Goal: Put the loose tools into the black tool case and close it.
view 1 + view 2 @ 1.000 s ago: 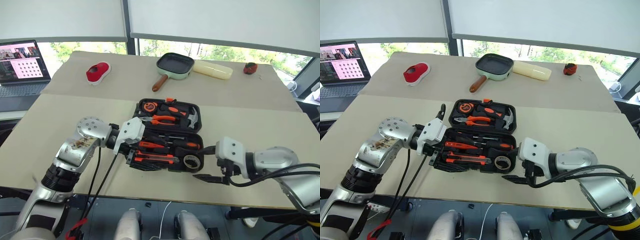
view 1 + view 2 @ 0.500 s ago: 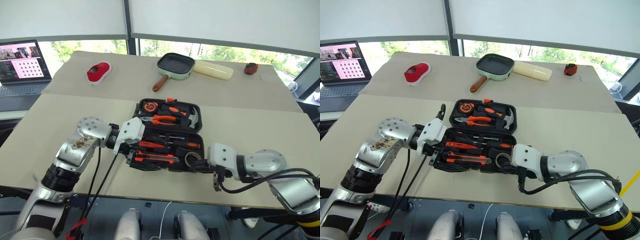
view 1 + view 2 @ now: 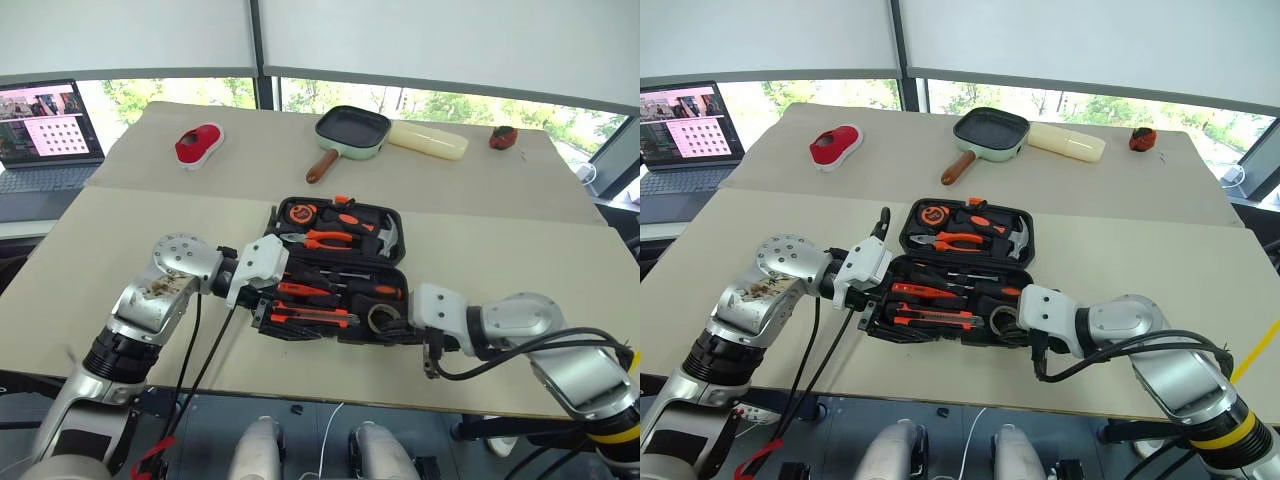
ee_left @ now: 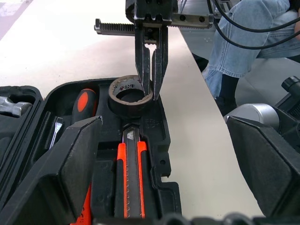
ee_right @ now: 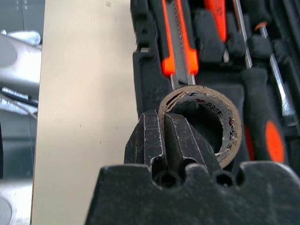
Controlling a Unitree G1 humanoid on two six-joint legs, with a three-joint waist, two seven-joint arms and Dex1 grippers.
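A black textured plastic tool case (image 3: 335,285) holds orange-and-black handled tools, beyond it a mint-green square pan (image 3: 351,130) with brown handle, upper centre.

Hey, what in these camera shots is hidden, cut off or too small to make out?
Head views: roll of tape partly covered by the fingers of the right tool.
Left wrist view: print inside the roll too small to read.
Head views: black fingers of the left tool merge with the black tool case.
Laptop: cut by the left edge, screen too small.
Person: cut by the top edge, left wrist view.
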